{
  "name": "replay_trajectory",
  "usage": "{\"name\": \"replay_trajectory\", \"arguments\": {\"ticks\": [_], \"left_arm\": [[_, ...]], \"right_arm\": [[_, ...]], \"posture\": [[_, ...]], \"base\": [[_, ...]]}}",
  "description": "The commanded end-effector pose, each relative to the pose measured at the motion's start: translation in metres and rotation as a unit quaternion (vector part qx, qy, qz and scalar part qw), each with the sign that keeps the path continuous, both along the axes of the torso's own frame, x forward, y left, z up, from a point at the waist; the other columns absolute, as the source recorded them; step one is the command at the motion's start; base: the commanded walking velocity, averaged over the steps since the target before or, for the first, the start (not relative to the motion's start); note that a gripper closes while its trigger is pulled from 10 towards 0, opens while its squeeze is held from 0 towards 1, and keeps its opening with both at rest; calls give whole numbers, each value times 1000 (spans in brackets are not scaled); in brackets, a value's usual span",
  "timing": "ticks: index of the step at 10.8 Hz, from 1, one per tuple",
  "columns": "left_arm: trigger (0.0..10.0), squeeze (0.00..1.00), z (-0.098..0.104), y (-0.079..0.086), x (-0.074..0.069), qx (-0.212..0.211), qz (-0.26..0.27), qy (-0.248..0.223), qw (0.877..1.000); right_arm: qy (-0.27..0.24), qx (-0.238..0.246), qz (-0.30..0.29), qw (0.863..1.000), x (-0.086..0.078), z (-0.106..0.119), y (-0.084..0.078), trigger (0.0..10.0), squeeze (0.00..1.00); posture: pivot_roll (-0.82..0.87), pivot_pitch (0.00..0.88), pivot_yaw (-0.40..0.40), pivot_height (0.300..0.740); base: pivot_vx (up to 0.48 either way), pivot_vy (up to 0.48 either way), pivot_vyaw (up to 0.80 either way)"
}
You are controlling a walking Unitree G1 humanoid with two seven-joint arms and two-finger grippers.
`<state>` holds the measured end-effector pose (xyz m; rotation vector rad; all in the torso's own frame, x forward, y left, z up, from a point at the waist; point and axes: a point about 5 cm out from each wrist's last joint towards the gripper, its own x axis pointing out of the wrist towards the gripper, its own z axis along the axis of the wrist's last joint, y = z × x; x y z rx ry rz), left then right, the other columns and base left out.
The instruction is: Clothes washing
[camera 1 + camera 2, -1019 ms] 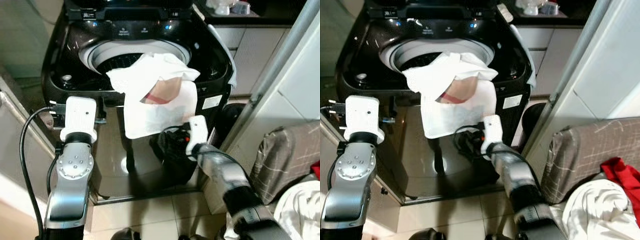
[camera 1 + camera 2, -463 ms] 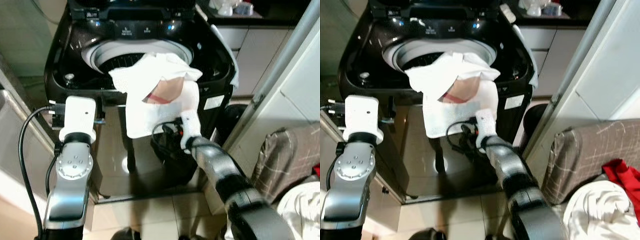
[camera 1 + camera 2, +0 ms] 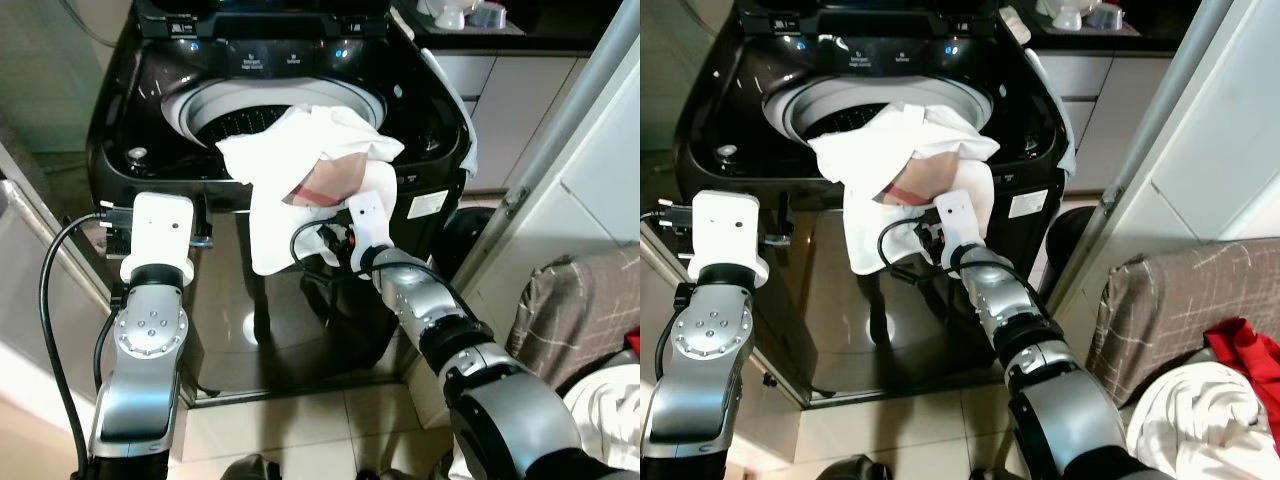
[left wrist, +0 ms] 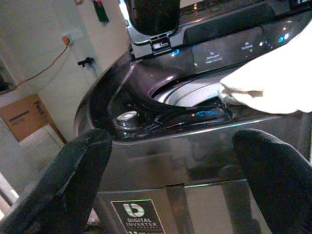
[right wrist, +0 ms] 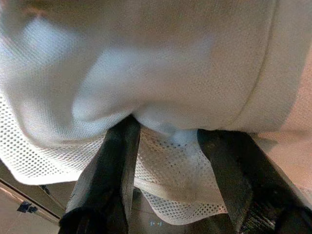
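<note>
1. Nearest, at 5 o'clock, a heap of white and red laundry point(image 3: 1210, 420) lies on a checked grey cushion point(image 3: 1160, 310), apparently waiting its turn.
2. At 8 o'clock, the left gripper point(image 4: 170, 170) hovers in front of the washer's dark front panel, its fingers spread wide and holding nothing.
3. At centre, the right gripper point(image 5: 168, 141) presses up into the hanging part of a white mesh garment point(image 3: 310, 190); its fingers are parted with a fold of cloth bulging between them, but whether they pinch it I cannot tell.
4. At 12 o'clock stands the black top-loading washing machine point(image 3: 150, 90), lid open. The garment drapes over the drum's front rim, half inside, half hanging down the front.
5. Judged progress: loading is partway; this garment needs pushing into the drum, and the heap remains.
</note>
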<state>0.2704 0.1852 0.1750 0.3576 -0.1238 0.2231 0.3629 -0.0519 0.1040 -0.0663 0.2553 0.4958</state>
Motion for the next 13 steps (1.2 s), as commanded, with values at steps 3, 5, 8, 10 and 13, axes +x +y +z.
{"name": "replay_trajectory", "arguments": {"ticks": [3, 5, 8, 10, 13], "left_arm": [[10000, 0, 4, -4, 3, -3, 4, -9, 1000], [10000, 0, 3, -5, 4, -8, 5, -11, 1000], [10000, 0, 3, -8, 7, -11, 5, -13, 1000], [10000, 0, 4, -8, 8, -12, 12, -18, 1000], [10000, 0, 2, -8, 10, -14, 20, -17, 1000]], "right_arm": [[-105, 27, 34, 994, 20, 61, 20, 10000, 0], [-149, 25, 52, 987, 28, 93, 32, 10000, 0], [-210, -10, 55, 976, 34, 126, 41, 10000, 0], [-269, 16, 34, 963, 38, 162, 41, 10000, 0], [-311, 47, 40, 948, 35, 178, 40, 10000, 0]], "posture": [[91, 52, -38, 740], [86, 45, -45, 740], [80, 41, -55, 740], [82, 40, -62, 740], [73, 34, -69, 740]], "base": [[0, 0, 0], [0, 0, 0], [0, 0, 0], [0, 0, 0], [0, 0, 0]]}}
